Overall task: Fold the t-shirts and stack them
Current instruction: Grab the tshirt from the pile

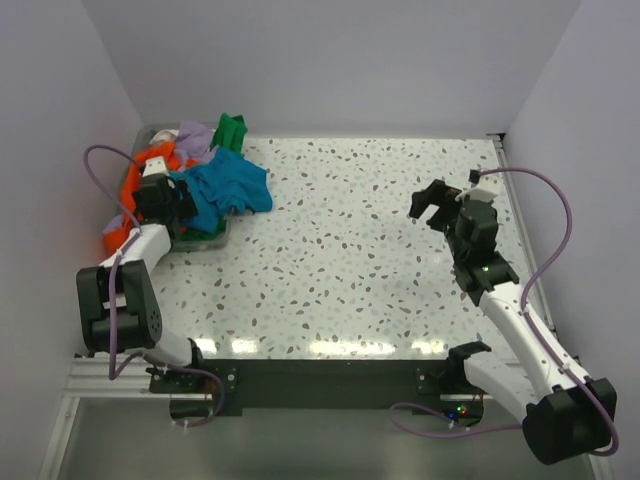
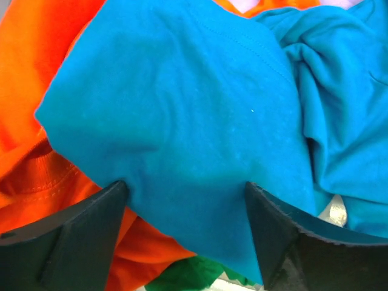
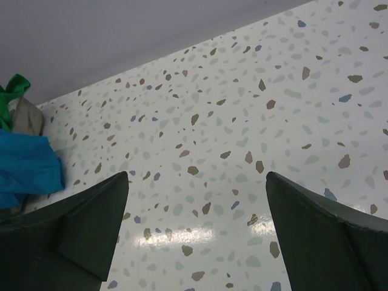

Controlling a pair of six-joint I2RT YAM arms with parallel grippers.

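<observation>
The t-shirts lie crumpled in a heap at the back left. The large teal shirt (image 1: 228, 188) spills onto the table, with the orange shirt (image 1: 152, 168), the lavender shirt (image 1: 196, 140) and the green shirt (image 1: 231, 130) behind it. My left gripper (image 1: 172, 203) is down in the heap. In the left wrist view it (image 2: 185, 188) is open, with the teal shirt (image 2: 182, 103) lying between its jaws, the orange shirt (image 2: 30, 91) to the left and green cloth (image 2: 194, 274) below. My right gripper (image 1: 430, 205) is open and empty above the table's right side, as the right wrist view (image 3: 197, 176) also shows.
The heap sits in a grey tray (image 1: 205, 240) against the left wall. The speckled table (image 1: 370, 260) is walled on three sides. In the right wrist view the teal shirt (image 3: 24, 163) and green shirt (image 3: 12, 91) show at the far left.
</observation>
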